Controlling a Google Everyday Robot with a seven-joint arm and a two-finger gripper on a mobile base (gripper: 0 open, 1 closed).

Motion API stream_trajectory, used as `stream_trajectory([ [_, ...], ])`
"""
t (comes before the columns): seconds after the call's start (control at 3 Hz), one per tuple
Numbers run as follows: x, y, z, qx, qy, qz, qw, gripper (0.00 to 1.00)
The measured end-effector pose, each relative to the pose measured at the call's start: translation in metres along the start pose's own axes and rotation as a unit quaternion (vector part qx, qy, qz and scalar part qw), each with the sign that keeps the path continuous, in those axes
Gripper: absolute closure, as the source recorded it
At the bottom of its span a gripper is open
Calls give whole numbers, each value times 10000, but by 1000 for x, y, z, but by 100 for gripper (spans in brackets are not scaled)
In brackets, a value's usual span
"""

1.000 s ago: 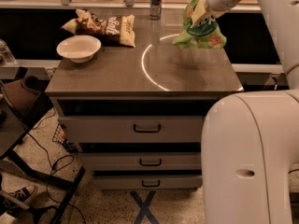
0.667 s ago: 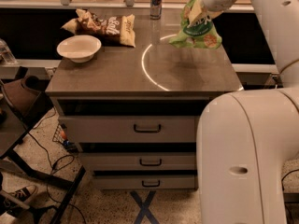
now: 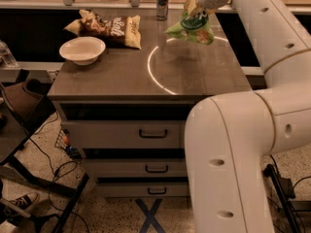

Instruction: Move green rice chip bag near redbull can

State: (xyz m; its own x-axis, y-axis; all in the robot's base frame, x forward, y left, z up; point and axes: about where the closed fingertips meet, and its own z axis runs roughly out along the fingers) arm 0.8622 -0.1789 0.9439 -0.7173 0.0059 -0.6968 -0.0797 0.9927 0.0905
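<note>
Gripping the green rice chip bag (image 3: pixel 193 29) by its top, the hand (image 3: pixel 195 8) hung closed over the desk (image 3: pixel 112 76), bag apparently lifted clear. The redbull can (image 3: pixel 162 1) stood near, just left. Judged: pickup done, carry nearly done; set-down and release left.

The arm (image 3: pixel 272 57) is made of thick, smooth, rounded white shells that meet at thin tan seams. Small dark round holes are dotted along its segments. Its gripper (image 3: pixel 196 8) is pale, sits above the far right part of the tabletop (image 3: pixel 121 76), and is half hidden where it pinches the green rice chip bag (image 3: pixel 194 29)
</note>
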Motion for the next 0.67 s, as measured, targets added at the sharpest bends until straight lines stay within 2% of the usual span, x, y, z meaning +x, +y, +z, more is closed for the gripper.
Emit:
stream_trajectory([
  [0.33, -25, 8, 7, 92, -403, 303, 9987, 100],
  [0.67, -43, 10, 16, 245, -735, 707, 9945, 100],
])
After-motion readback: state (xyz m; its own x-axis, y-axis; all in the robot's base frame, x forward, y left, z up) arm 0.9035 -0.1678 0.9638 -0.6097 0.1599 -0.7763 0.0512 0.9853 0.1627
